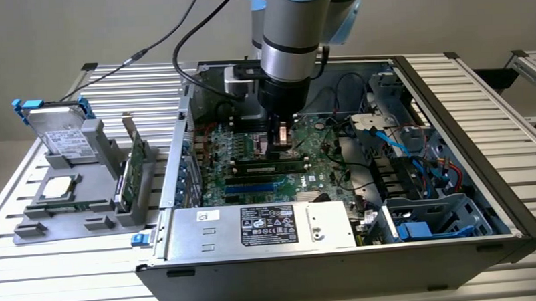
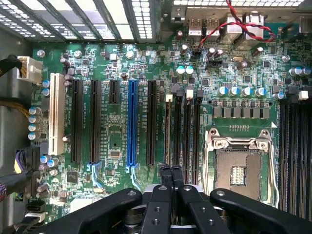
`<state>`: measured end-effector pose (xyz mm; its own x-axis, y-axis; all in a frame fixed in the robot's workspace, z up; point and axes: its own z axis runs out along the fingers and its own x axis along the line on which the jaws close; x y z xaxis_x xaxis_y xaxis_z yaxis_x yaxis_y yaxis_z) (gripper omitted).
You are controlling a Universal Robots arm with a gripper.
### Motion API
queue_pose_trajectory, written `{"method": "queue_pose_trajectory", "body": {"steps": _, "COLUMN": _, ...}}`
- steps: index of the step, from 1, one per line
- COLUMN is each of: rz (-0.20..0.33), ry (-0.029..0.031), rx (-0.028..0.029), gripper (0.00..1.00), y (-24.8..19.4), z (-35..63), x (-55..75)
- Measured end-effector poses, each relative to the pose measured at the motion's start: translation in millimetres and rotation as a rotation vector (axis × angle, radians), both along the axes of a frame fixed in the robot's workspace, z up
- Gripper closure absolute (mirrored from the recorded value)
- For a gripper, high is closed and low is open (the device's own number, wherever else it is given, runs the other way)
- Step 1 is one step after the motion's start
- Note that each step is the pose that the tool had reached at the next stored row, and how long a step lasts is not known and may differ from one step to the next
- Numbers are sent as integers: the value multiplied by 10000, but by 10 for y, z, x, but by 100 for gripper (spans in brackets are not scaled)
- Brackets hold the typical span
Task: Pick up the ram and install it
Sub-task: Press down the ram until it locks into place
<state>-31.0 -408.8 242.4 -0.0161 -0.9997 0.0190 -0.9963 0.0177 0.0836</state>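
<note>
At centre frame above the motherboard (image 1: 277, 157), I am hovering the clenched hand (image 2: 170, 171) by the memory slots (image 2: 181, 131); any drift risks scraping nearby capacitors, I judge.

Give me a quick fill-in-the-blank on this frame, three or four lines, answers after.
1. The tool over the motherboard has its fingers ___.
2. The CPU socket is ___.
3. Next to the white slot and the black ones, one long slot is coloured ___.
4. In the exterior view, the hard drive stands to that view's ___ of the computer case.

Answers: shut; empty; blue; left
</note>
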Motion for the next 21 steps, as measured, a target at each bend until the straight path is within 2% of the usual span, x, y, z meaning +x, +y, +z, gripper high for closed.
{"method": "queue_pose_trajectory", "body": {"steps": 21, "rz": -3101, "ry": 0, "rx": 0, "gripper": 90, "y": 0, "z": -1, "x": 0}}
